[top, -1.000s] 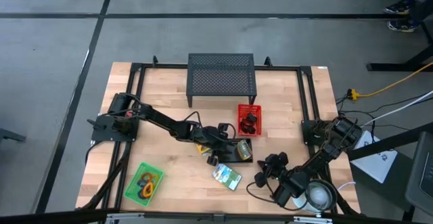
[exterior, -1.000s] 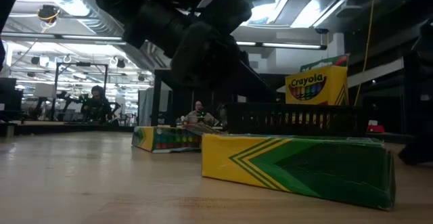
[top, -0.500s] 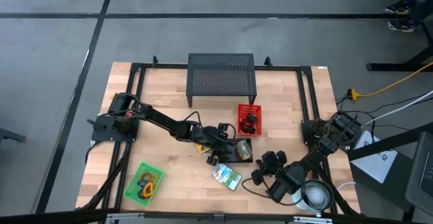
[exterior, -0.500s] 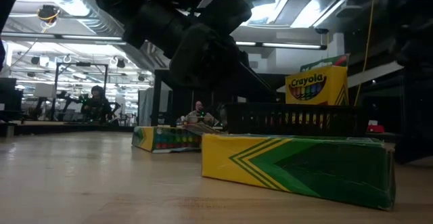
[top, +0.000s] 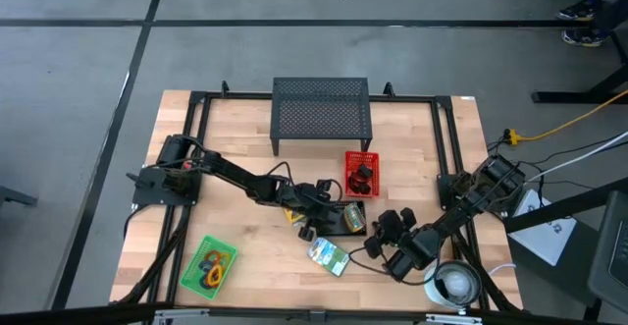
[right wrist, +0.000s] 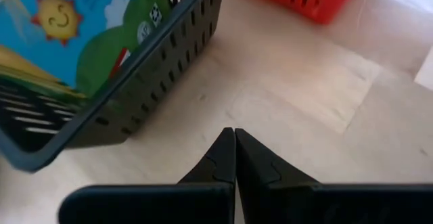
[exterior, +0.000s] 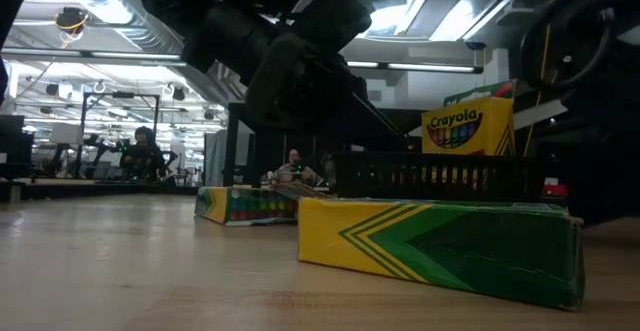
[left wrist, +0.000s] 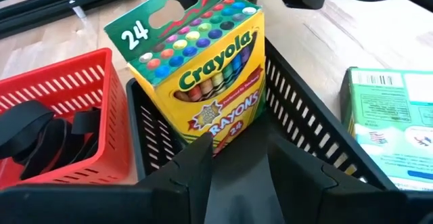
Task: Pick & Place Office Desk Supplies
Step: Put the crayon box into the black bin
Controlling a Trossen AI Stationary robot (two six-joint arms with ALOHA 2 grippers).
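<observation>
A Crayola crayon box (left wrist: pixel 196 68) stands tilted in a black slatted basket (top: pixel 349 219), its lower end on the basket's floor. My left gripper (left wrist: pixel 240 153) is open at the basket's left side; its fingers stand just short of the box's lower end. A second printed packet (top: pixel 329 257) lies flat on the table near the basket. The red basket (top: pixel 361 173) holds black clips. A green tray (top: pixel 208 264) holds coloured loops. My right gripper (right wrist: pixel 235 132) is shut and hovers over bare wood by the black basket's (right wrist: pixel 135 82) right corner.
A black mesh stand (top: pixel 322 112) sits at the far middle of the table. A round white object (top: pixel 453 284) lies at the near right corner. Black frame rails (top: pixel 444 138) run along the table's sides. Bare wood lies between the tray and the left arm's base.
My right arm has shifted slightly toward the far side, bringing its shut gripper up beside the black basket and uncovering the round white object. In the low view it now looms at the right. The left arm and the supplies have kept still.
</observation>
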